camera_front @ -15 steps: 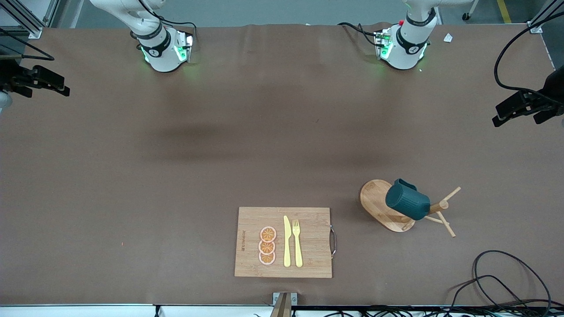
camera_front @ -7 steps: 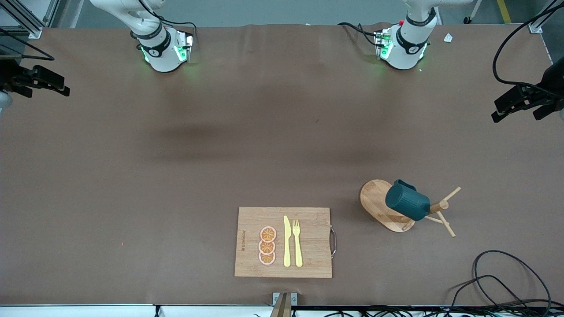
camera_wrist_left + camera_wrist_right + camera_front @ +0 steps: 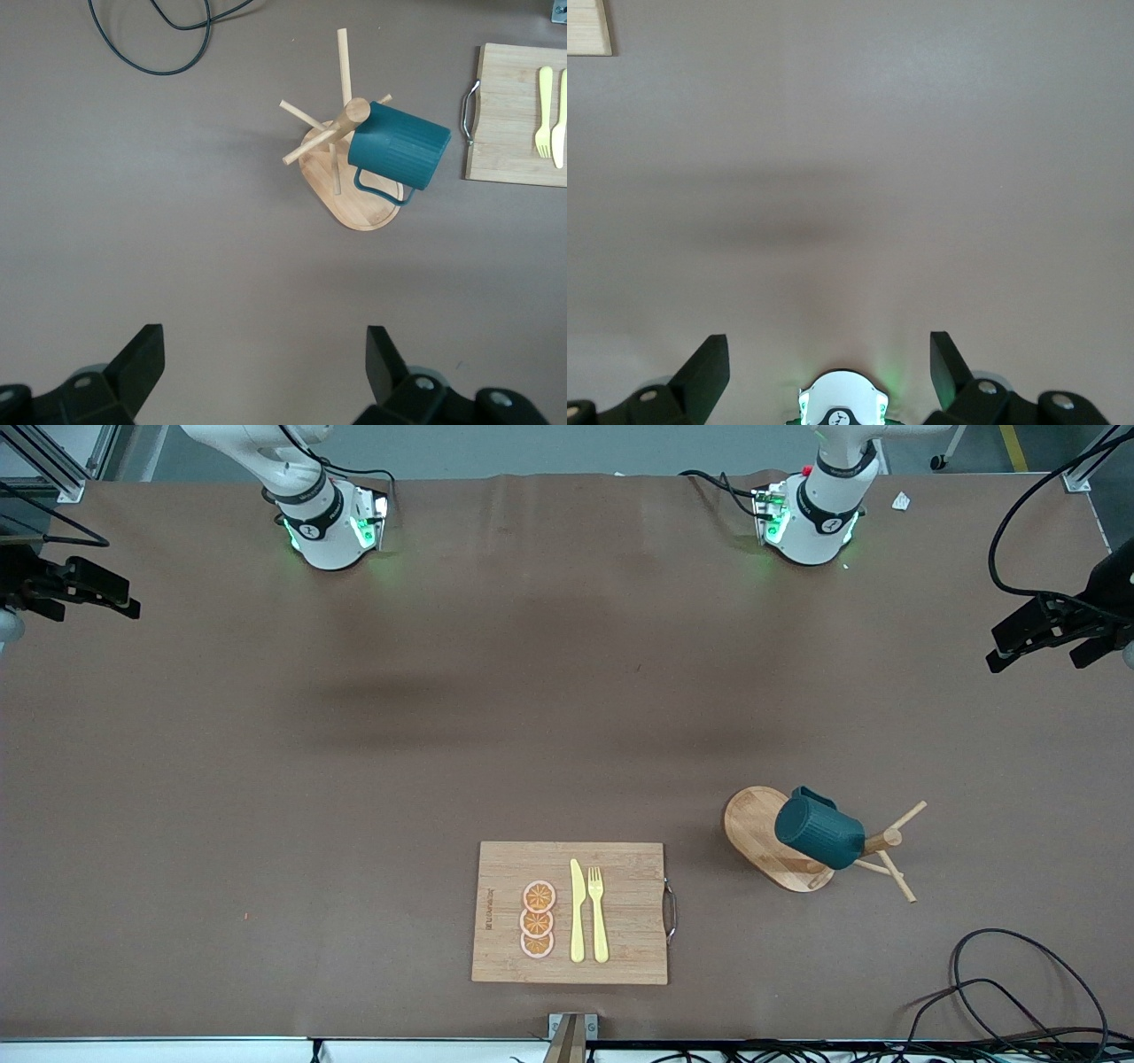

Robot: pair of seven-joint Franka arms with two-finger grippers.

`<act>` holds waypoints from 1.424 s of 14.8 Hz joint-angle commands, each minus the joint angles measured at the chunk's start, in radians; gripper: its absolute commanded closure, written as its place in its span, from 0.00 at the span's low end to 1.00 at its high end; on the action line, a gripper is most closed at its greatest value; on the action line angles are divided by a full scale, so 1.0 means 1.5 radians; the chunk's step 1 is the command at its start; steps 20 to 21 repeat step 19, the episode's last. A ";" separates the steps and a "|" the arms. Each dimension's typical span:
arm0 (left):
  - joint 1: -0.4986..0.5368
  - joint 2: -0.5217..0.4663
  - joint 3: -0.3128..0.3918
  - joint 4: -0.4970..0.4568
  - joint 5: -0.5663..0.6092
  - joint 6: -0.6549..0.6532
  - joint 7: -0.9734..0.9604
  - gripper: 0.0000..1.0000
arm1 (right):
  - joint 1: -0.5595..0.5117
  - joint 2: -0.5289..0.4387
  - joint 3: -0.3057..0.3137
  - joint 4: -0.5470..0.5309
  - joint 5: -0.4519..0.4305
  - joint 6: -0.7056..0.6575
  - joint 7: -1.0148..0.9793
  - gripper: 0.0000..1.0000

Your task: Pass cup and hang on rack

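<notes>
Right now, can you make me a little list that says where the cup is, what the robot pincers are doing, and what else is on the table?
cup: the cup hangs on the rack, off the table
left pincer: left pincer open, holding nothing, up at the left arm's end of the table
right pincer: right pincer open, holding nothing, up at the right arm's end
cutting board: cutting board nearer the front camera than the rack
on the board: orange slices, knife, fork
</notes>
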 commanded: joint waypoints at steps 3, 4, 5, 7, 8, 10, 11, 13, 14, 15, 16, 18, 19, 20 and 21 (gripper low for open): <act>-0.004 -0.013 0.000 -0.007 0.015 0.003 0.017 0.00 | -0.010 -0.009 0.002 -0.008 0.000 0.004 -0.012 0.00; -0.005 -0.013 -0.001 -0.007 0.016 0.002 0.018 0.00 | -0.011 -0.010 0.001 -0.006 0.000 0.009 -0.012 0.00; -0.005 -0.013 -0.001 -0.007 0.017 0.001 0.019 0.00 | -0.011 -0.013 0.001 -0.006 -0.001 0.018 -0.012 0.00; -0.006 -0.013 -0.002 -0.007 0.017 0.000 0.020 0.00 | -0.013 -0.016 -0.005 -0.003 -0.002 0.020 -0.012 0.00; -0.006 -0.013 -0.002 -0.007 0.017 0.000 0.019 0.00 | -0.012 -0.026 -0.011 -0.002 -0.002 0.020 -0.012 0.00; -0.003 -0.013 -0.001 -0.006 0.014 0.000 0.020 0.00 | -0.013 -0.037 -0.013 -0.002 -0.002 0.018 -0.012 0.00; -0.003 -0.013 -0.001 -0.006 0.014 0.000 0.020 0.00 | -0.014 -0.044 -0.015 -0.002 -0.001 0.018 -0.012 0.00; -0.003 -0.014 -0.001 -0.006 0.013 0.000 0.021 0.00 | -0.016 -0.048 -0.016 -0.002 -0.001 0.016 -0.011 0.00; -0.003 -0.014 -0.001 -0.006 0.014 0.000 0.021 0.00 | -0.016 -0.048 -0.016 -0.002 -0.001 0.014 -0.011 0.00; -0.004 -0.014 -0.001 -0.006 0.013 0.000 0.020 0.00 | -0.016 -0.050 -0.015 -0.002 -0.001 0.014 -0.011 0.00; -0.003 -0.014 -0.001 -0.006 0.012 0.000 0.021 0.00 | -0.016 -0.050 -0.015 -0.003 0.001 0.015 -0.011 0.00; -0.003 -0.014 -0.001 -0.006 0.012 0.000 0.021 0.00 | -0.016 -0.050 -0.015 -0.003 0.004 0.014 -0.011 0.00; -0.003 -0.014 -0.001 -0.006 0.012 0.000 0.021 0.00 | -0.016 -0.050 -0.015 -0.003 0.004 0.013 -0.011 0.00; -0.003 -0.014 -0.001 -0.006 0.012 0.000 0.021 0.00 | -0.016 -0.050 -0.015 -0.003 0.004 0.013 -0.011 0.00; -0.003 -0.014 -0.001 -0.006 0.012 0.000 0.021 0.00 | -0.016 -0.050 -0.015 -0.003 0.004 0.013 -0.011 0.00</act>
